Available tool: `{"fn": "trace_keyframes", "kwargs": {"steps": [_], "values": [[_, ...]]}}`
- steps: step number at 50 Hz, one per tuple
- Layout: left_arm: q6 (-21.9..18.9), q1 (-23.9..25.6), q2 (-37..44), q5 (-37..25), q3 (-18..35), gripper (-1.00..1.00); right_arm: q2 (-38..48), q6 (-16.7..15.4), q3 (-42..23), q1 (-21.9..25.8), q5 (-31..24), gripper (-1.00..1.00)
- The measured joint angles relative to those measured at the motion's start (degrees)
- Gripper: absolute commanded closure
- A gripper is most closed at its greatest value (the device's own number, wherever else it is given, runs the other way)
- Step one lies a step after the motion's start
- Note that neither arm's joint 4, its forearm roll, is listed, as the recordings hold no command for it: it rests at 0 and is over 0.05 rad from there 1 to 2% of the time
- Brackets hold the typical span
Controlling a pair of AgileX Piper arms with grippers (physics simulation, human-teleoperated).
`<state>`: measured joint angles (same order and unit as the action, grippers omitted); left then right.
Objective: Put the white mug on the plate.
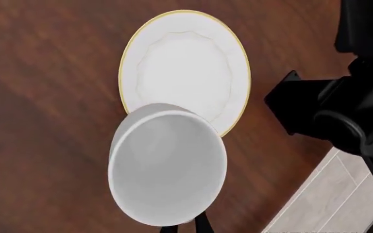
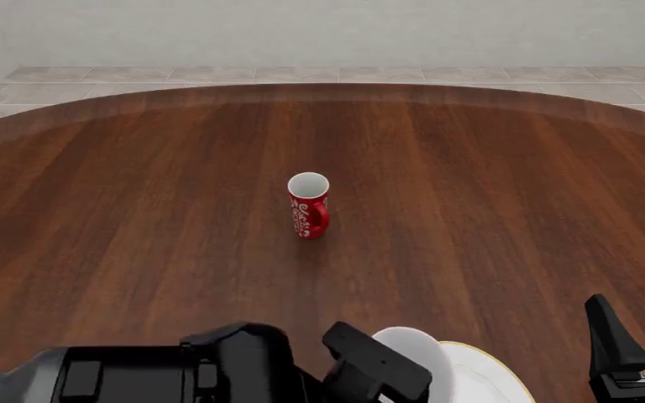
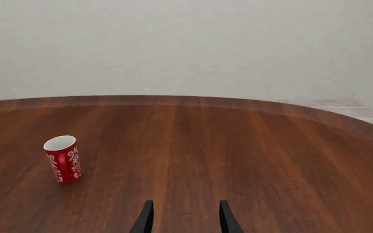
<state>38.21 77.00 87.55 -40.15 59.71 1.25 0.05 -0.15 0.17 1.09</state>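
Left wrist view: left gripper (image 1: 183, 228) grasps plain white round ceramic mug (image 1: 167, 167), overlapping gold-rimmed round white plate (image 1: 186, 63); right gripper (image 3: 184, 216) jaws released.

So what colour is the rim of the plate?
Thin gold-yellow, around the white plate; clearest in the left wrist view.

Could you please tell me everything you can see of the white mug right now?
The white mug is plain, glossy and ceramic-looking, round, with a wide open mouth and an empty inside. No handle shows. It sits in the left gripper near the table's front edge, its rim overlapping the near edge of the plate. Whether it touches the plate cannot be told.
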Motion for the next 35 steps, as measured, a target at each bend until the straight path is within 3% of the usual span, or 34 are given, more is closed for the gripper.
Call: {"fn": "trace_keyframes", "kwargs": {"steps": [35], "values": [[-1.64, 2.55, 9.47, 0.44, 8.38, 1.0, 0.0, 0.0, 0.0, 0.0, 0.0, -1.0]]}}
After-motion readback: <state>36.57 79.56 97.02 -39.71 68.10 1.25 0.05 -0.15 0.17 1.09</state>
